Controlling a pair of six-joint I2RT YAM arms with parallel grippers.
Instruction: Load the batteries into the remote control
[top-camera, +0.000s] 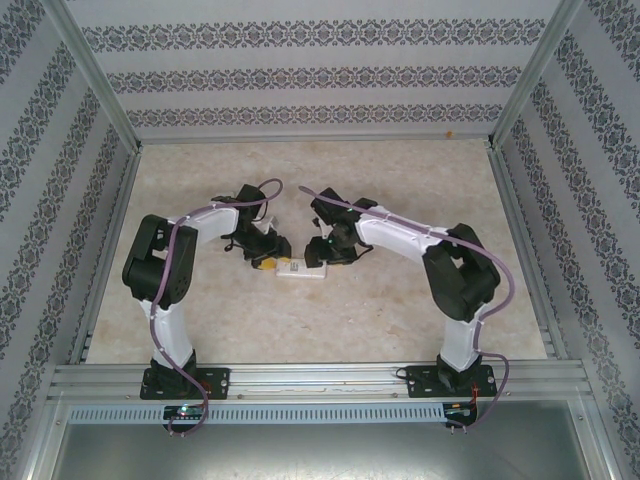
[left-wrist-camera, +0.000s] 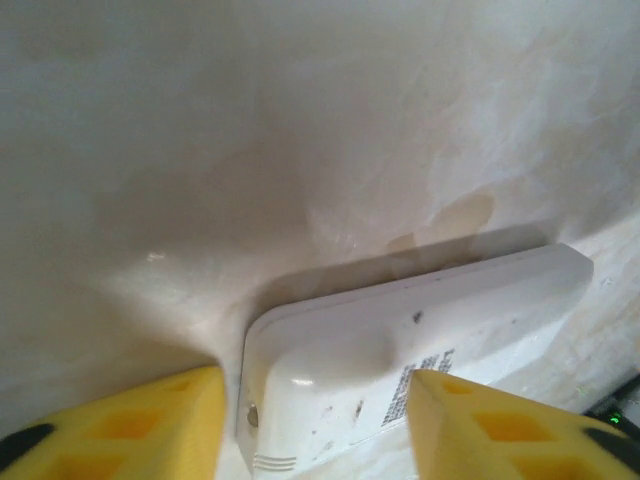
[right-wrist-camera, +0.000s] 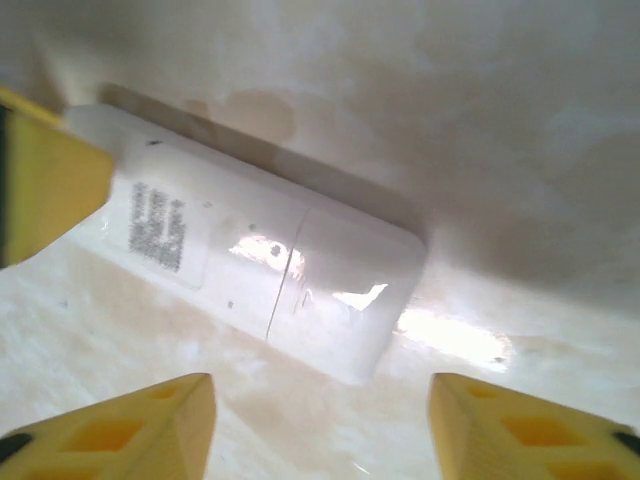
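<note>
The white remote control (right-wrist-camera: 260, 270) lies back-up on the marbled table (top-camera: 330, 180), with its battery cover (right-wrist-camera: 345, 290) on and the contents hidden. The left gripper (left-wrist-camera: 315, 410) straddles one end, jaws parted and not clamping. The right gripper (right-wrist-camera: 320, 410), wide and empty, hangs just short of the other end.

Three walls (top-camera: 320, 70) papered in pale stripes with bands of dark floral motifs close in a beige, marble-patterned tabletop (top-camera: 320, 170), with slanting aluminium posts (top-camera: 95, 75) at the two back corners. Along the near edge runs a silver aluminium rail (top-camera: 320, 378), then a slotted white strip (top-camera: 320, 412) and a plain grey metal panel (top-camera: 320, 450). The light is soft and even, with a bright glare on the glossy surface in the right wrist view.
</note>
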